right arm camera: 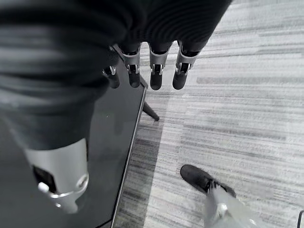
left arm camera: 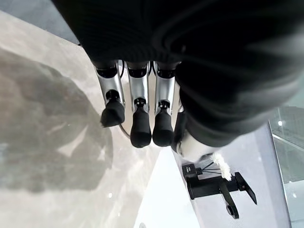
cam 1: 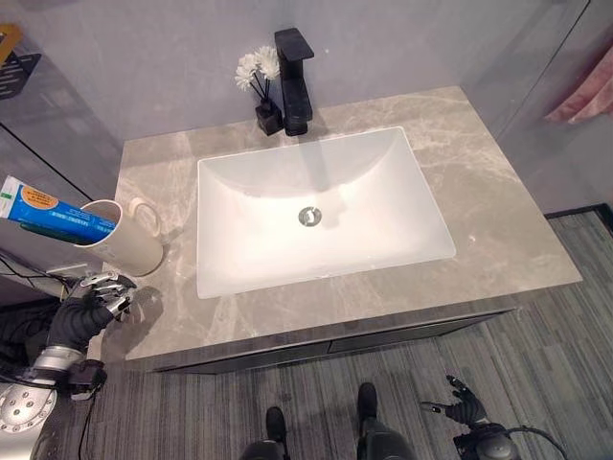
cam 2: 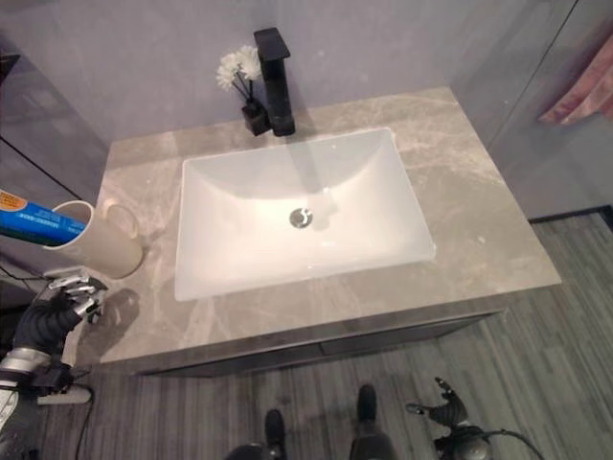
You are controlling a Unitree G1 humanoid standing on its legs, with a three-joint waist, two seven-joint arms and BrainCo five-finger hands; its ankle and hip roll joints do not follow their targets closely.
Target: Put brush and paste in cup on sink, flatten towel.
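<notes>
- Two hands are on my screens, both empty: my left hand (cam 1: 96, 299) hangs at the countertop's front-left corner, about seven o'clock from the basin, its fingers (left arm camera: 140, 128) closed, holding nothing.
- My right hand (cam 1: 463, 406) sits low over the striped floor (right arm camera: 247, 95) at about five o'clock, off the counter, fingers (right arm camera: 154, 71) loosely straight and empty beside the dark cabinet front (right arm camera: 114, 142).
- I see the cream cup (cam 1: 129, 237) standing upright on the grey marble countertop (cam 1: 498, 230) at nine o'clock from the white sink (cam 1: 316, 206), just beyond my left hand.
- One blue toothpaste tube (cam 1: 53, 213) leans out of the cup's mouth toward nine o'clock; I cannot tell whether a brush sits in the cup with it.
- At twelve o'clock behind the basin stands the black faucet (cam 1: 295, 81), with a small dark vase of white flowers (cam 1: 261, 81) touching its left side.
- One pink cloth (cam 1: 584, 96) hangs against the grey wall at two o'clock, well apart from the counter.
</notes>
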